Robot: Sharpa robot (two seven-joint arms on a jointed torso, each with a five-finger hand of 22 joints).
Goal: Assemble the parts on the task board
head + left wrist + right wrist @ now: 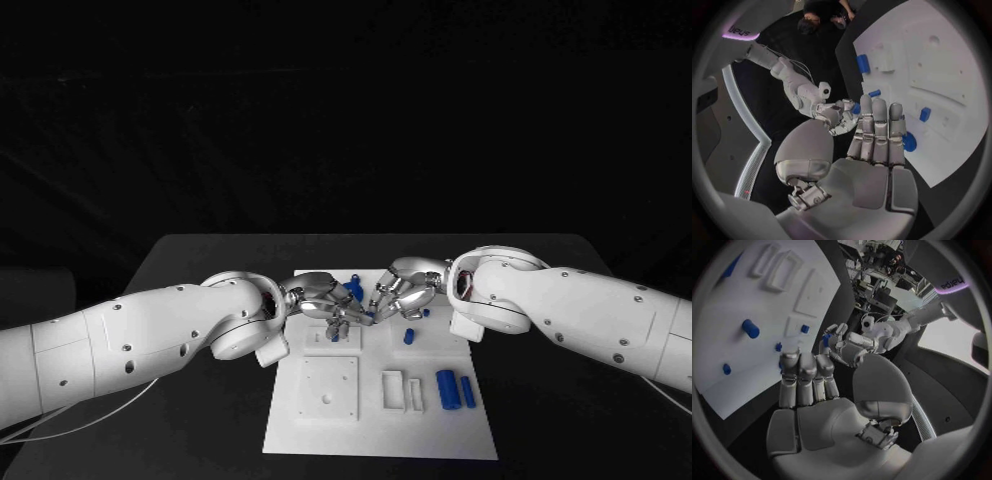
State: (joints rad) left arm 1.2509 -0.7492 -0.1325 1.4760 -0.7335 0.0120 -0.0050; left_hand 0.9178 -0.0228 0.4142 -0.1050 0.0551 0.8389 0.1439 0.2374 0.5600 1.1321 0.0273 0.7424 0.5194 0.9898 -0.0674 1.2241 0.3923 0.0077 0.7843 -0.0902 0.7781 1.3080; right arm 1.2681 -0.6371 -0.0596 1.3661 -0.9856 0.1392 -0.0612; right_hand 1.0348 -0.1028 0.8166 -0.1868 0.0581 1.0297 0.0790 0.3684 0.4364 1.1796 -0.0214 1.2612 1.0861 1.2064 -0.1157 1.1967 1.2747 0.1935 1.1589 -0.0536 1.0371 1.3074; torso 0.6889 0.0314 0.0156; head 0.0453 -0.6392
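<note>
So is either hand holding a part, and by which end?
Cannot tell. The left hand and right hand meet at a blue part over the task board; any contact is hidden.

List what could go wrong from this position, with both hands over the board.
1. The left hand and right hand hover close together above the far half of the task board; they could collide.
2. Small blue parts stand right beneath them and could be knocked.
3. The hands hide the work area from the head camera, so alignment may be misjudged.
</note>
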